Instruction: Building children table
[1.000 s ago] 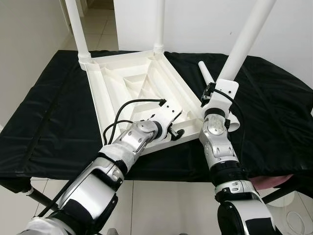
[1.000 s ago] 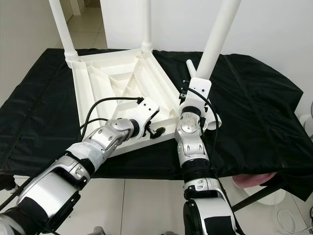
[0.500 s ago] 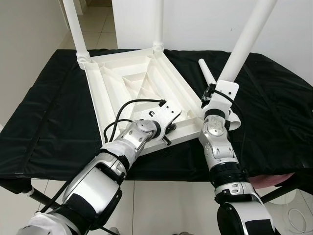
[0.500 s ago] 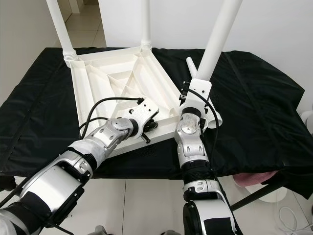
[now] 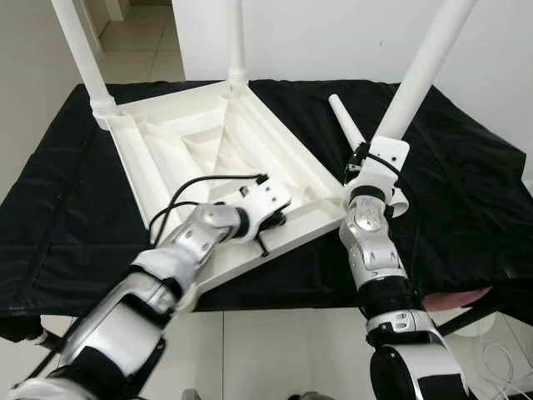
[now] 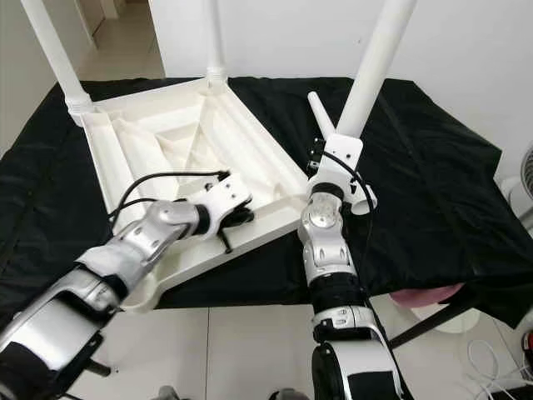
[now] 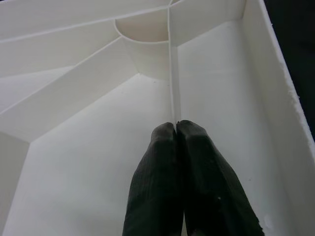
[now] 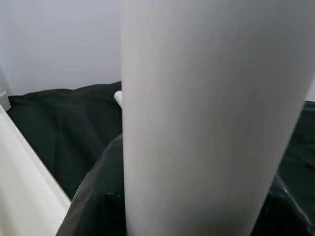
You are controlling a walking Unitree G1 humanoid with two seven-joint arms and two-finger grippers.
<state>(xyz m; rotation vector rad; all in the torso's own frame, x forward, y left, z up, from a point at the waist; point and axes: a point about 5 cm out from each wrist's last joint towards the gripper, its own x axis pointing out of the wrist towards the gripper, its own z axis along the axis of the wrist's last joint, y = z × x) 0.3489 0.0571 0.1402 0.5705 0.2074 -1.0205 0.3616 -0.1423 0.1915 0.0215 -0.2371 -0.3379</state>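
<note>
Black cloth [image 5: 466, 175] covers the whole work surface, creased and hanging over the near edge, with white walls [image 5: 333, 37] behind and pale floor tiles [image 5: 275, 350] below and in the far left corner. On the cloth lies the white plastic tabletop [image 5: 200, 158], upside down with its ribbed underside facing up, turned at an angle to the near edge. 2 white legs [image 5: 79, 54] stand upright in its far corners. A 3rd leg [image 5: 420, 71] rises tilted at the near right corner of the tabletop, and the right gripper [image 8: 113, 196] is closed around its lower part, the black fingers wrapping the tube. A 4th, loose leg [image 5: 348, 125] lies flat on the cloth just beyond that gripper, beside the tabletop's right edge. The left gripper [image 7: 176, 129] is inside the near part of the tabletop, its 2 fingers closed on a thin rib.
</note>
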